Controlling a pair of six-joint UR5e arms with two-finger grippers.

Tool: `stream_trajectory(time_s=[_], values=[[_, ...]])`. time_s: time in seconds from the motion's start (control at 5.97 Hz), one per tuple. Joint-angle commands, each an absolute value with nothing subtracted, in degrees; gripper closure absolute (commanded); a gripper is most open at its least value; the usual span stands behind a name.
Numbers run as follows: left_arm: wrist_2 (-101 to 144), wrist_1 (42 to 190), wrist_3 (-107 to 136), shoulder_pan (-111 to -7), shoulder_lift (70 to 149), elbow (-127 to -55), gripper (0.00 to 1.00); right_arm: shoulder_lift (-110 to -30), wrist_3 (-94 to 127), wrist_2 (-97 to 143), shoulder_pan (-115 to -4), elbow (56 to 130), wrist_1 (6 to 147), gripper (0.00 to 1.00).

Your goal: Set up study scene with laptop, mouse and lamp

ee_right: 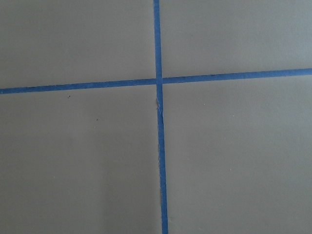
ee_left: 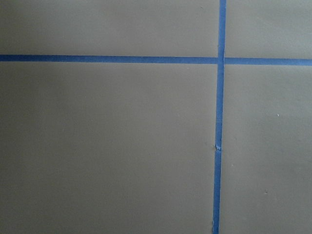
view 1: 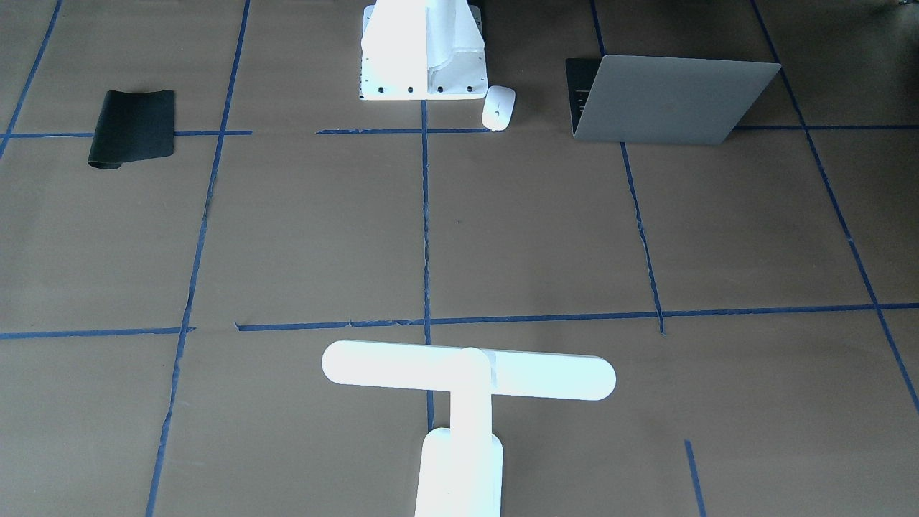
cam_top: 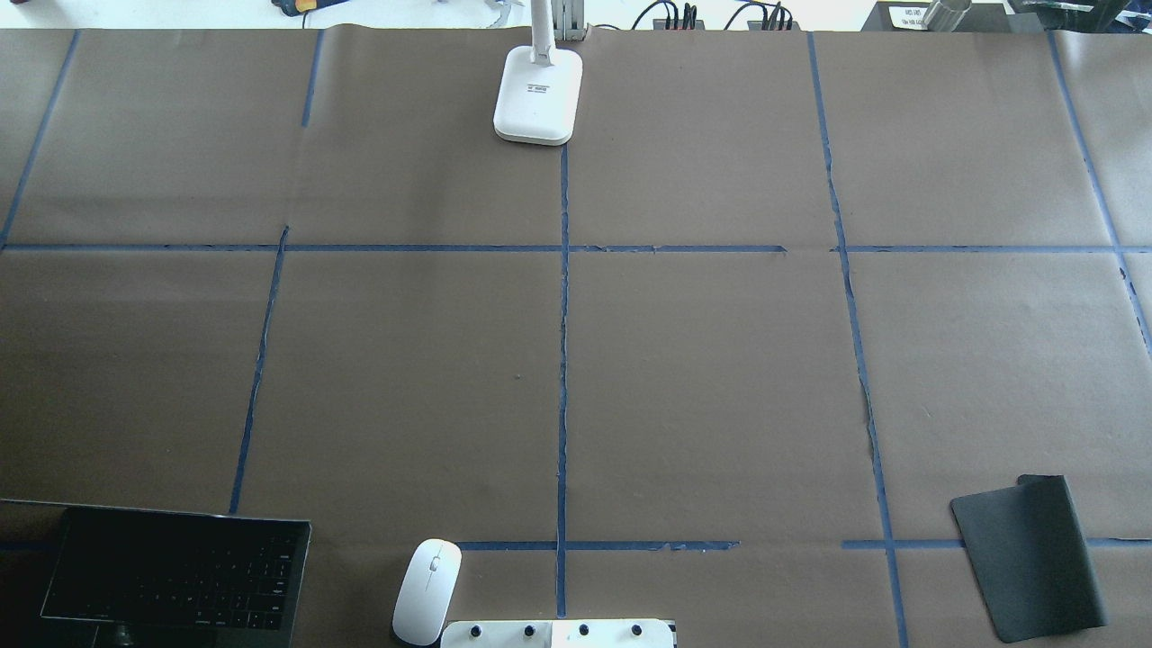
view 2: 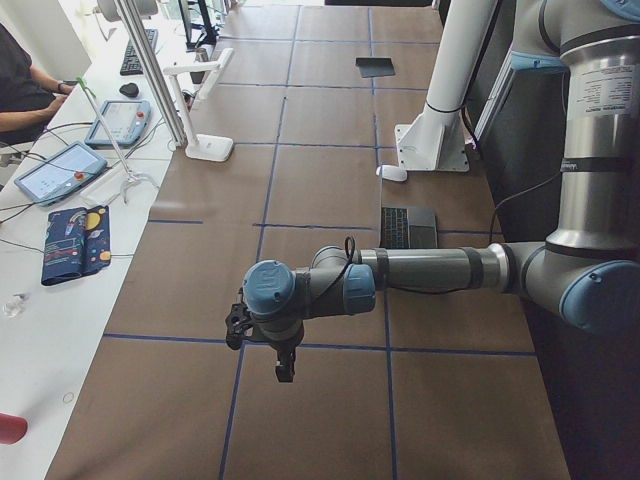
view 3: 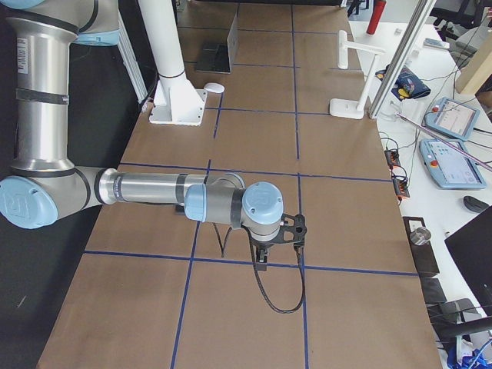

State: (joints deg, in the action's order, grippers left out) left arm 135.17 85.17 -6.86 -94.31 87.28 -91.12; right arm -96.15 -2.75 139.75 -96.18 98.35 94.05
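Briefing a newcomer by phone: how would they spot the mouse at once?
In the overhead view, find the white bolted pedestal at the table's near edge. The mouse lies just left of it, the open laptop farther left. It is the only small glossy white oval, with a thin centre slit; the pedestal is boxy, the laptop dark.

On the counter [cam_top: 720, 378], the laptop [cam_top: 171, 571] sits near-left, with the mouse [cam_top: 427, 591] between it and the pedestal [cam_top: 558, 634]. The mat [cam_top: 1030, 558] lies near-right and the lamp [cam_top: 538, 94] stands far-centre.
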Motion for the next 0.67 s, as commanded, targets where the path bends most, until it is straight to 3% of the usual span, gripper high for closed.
stream_trajectory(time_s=[0.0, 0.5], values=[[135.2, 85.2, -6.9, -94.3, 87.3, -91.1, 0.00, -96.1, -3.0, 139.6, -96.2, 98.3, 94.0, 0.00], [135.2, 85.3, -6.9, -94.3, 87.3, -91.4, 0.00, -96.1, -2.4, 139.7, -96.2, 98.3, 94.0, 0.00]])
